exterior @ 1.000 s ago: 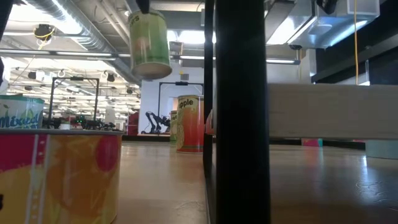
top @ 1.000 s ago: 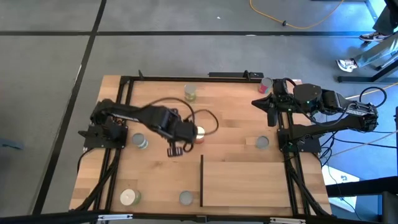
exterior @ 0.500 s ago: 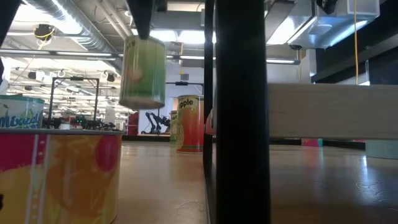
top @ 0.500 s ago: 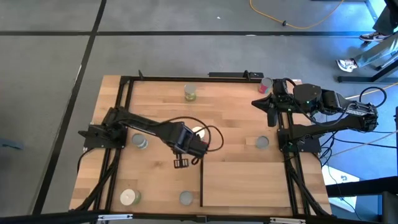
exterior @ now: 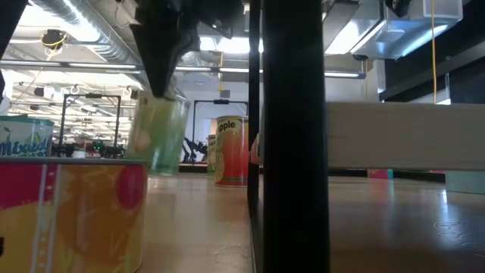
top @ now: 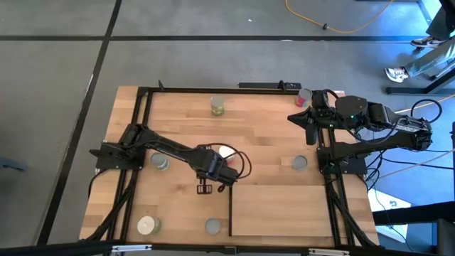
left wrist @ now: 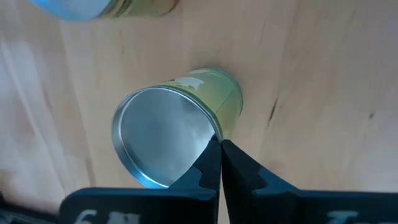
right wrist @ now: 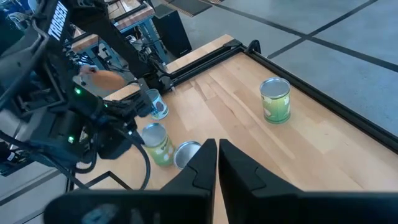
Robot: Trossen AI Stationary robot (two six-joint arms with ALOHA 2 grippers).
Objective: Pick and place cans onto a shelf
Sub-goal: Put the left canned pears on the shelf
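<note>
One can (exterior: 158,136) upright, axis vert.

Wooden table (top: 263,146) bears cans (top: 217,107) and shelf (top: 281,208)

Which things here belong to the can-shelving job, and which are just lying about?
Job:
- green-sided round metal can, pinched by the left hand
- green can and red can standing on the table
- flat light-wood shelf panel

Lying about:
- yellow cable on the floor
- black metal frame rails
- idle right hand
</note>
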